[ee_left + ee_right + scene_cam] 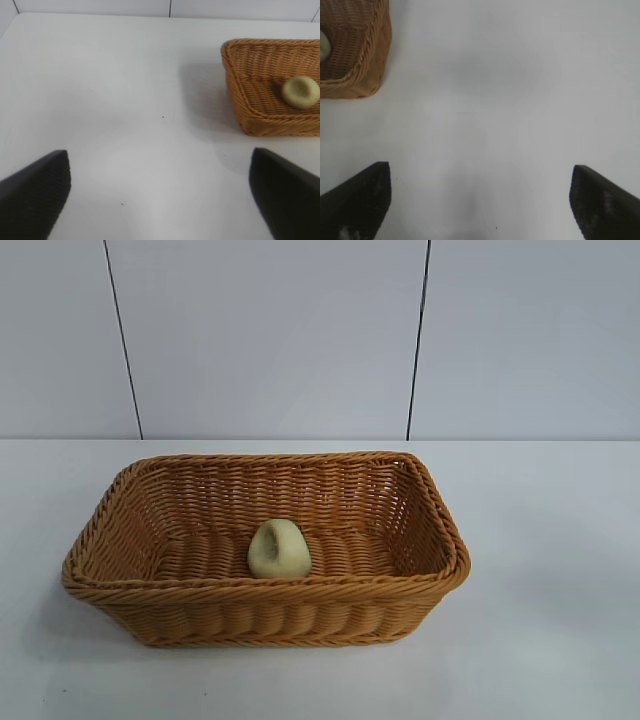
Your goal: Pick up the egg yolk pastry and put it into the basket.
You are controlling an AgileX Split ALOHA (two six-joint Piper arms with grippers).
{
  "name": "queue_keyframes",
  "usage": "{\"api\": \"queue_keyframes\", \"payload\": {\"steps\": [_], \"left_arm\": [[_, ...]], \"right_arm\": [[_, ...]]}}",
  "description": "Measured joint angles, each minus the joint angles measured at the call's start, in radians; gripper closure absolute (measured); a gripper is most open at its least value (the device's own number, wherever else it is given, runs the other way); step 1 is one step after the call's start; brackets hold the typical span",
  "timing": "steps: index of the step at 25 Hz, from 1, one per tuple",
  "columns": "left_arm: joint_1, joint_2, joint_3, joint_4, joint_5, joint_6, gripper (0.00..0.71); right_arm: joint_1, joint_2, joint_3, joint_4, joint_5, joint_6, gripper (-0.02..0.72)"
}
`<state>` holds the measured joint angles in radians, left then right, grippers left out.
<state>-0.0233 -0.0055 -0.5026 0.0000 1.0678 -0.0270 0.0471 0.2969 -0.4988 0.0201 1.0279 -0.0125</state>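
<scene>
The small pale cream-yellow dented egg yolk pastry (279,549) already lies inside the golden woven wicker basket (150,585), seemingly settled, both hands spread empty over the white surface (560,640), so nothing apparently remains.

No text, label, brand, number or sign can be read in any of the views.
</scene>
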Motion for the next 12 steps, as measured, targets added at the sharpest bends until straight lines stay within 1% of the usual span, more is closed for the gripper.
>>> {"api": "queue_keyframes", "payload": {"steps": [6,10,12], "left_arm": [[0.0,0.0,0.0,0.0,0.0,0.0,0.014],[0.0,0.0,0.0,0.0,0.0,0.0,0.014],[0.0,0.0,0.0,0.0,0.0,0.0,0.014]], "right_arm": [[-0.005,-0.079,0.0,0.0,0.001,-0.002,0.008],[-0.062,-0.106,0.0,0.0,0.001,-0.002,0.008],[-0.069,-0.132,0.0,0.0,0.0,-0.002,0.008]]}}
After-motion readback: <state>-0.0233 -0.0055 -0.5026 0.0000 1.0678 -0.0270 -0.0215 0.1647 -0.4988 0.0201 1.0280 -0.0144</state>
